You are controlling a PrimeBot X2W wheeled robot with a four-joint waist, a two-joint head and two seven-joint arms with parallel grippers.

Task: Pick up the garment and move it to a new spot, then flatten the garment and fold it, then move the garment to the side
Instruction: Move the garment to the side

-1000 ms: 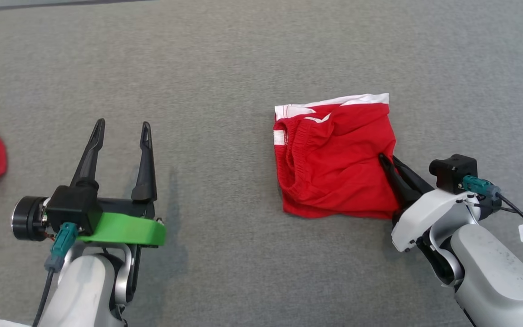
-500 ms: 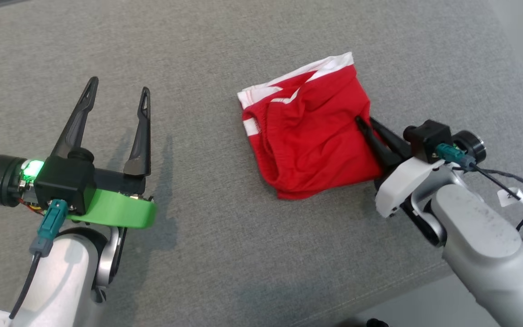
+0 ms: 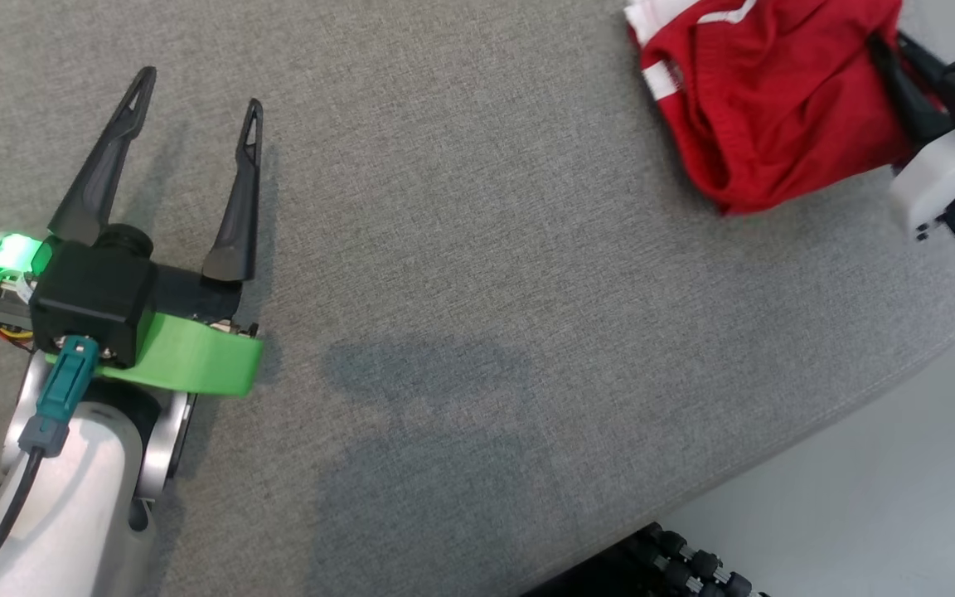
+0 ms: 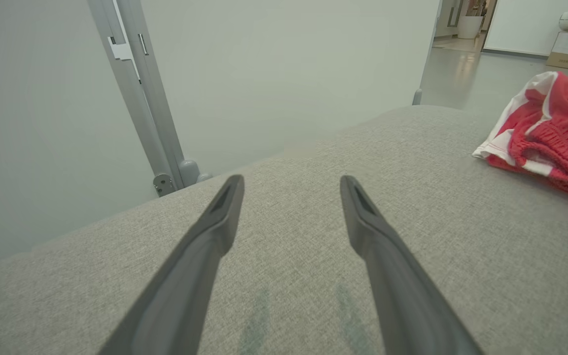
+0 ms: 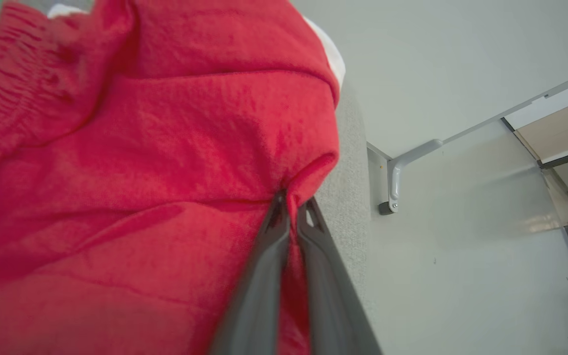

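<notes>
The garment (image 3: 768, 99) is a pair of red shorts with white trim, folded into a rough square, lying at the top right of the head view near the grey surface's edge. My right gripper (image 3: 879, 46) is shut on its right edge; in the right wrist view the two fingers pinch a fold of the garment's (image 5: 141, 162) red cloth at my right gripper (image 5: 291, 207). My left gripper (image 3: 196, 91) stands open over bare grey fabric at the left, far from the garment (image 4: 550, 133), with nothing between the tips of my left gripper (image 4: 291, 190).
The grey padded surface (image 3: 461, 290) ends in a rounded edge at the lower right, with pale floor (image 3: 875, 497) beyond. A black ribbed part (image 3: 660, 564) shows at the bottom. A metal post (image 4: 138, 93) and a white wall stand past the far edge.
The head camera has swung right, so the grey surface shifted left in the picture. The right gripper keeps its grip on the garment, which has turned slightly. The left gripper stays open.
</notes>
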